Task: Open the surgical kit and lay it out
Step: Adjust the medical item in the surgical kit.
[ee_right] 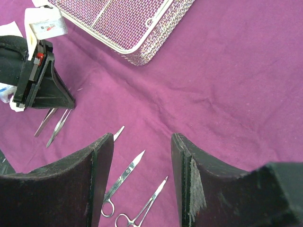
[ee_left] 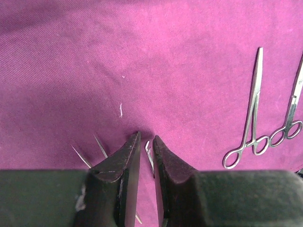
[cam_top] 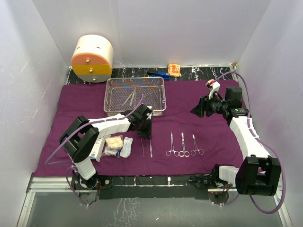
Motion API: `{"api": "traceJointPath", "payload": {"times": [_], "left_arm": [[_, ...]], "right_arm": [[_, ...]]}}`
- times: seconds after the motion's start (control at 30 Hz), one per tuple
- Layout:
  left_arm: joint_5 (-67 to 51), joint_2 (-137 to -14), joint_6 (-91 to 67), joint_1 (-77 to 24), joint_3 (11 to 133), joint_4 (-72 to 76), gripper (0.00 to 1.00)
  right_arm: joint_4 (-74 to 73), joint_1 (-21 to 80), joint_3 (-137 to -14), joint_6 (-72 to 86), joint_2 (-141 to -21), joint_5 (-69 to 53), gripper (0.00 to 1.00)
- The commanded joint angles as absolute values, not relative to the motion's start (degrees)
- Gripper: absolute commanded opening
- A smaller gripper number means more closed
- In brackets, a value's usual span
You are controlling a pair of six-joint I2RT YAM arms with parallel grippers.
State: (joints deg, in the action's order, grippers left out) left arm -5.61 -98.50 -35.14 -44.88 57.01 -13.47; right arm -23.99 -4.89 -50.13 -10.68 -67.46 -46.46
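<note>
Purple cloth wrap (cam_top: 189, 99): laying-out step. Left end effector (ee_left: 146, 136) narrowed around slim steel instrument (ee_left: 149, 156), grip uncertain; right end effector (ee_right: 142, 137) parted, empty. Next, likely: align it beside forceps (ee_left: 251, 118).

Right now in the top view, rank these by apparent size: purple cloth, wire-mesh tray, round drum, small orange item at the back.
1. purple cloth
2. wire-mesh tray
3. round drum, not far behind the tray
4. small orange item
</note>
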Motion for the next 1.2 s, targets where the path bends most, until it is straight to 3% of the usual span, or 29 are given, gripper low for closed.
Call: {"api": "traceJointPath", "payload": {"times": [0.0, 0.27, 0.57, 0.9, 1.17], "left_arm": [[-6.9, -98.3, -35.0, -44.7, 55.6, -13.7, 0.16], [-7.5, -98.5, -35.1, -44.9, 54.8, -13.4, 0.15], [-8.0, -97.6, -33.9, -45.0, 55.6, -12.7, 0.0], [-14.9, -92.9, -28.7, -44.9, 54.9, -5.8, 0.0], [-24.4, -90.8, -22.1, -43.3, 47.3, 5.0, 0.0]], "right_arm": [[-22.2, -4.7, -50.9, -11.7, -66.3, -47.2, 0.49], [-22.0, -4.7, -50.3, -11.8, -66.0, -46.9, 0.49], [-21.9, -4.7, -50.4, -11.8, -66.4, -47.1, 0.49], [-22.0, -4.1, -52.1, -13.6, -66.5, -48.3, 0.49], [-21.1, -2.3, -52.3, -13.4, -68.4, -48.7, 0.47]]}}
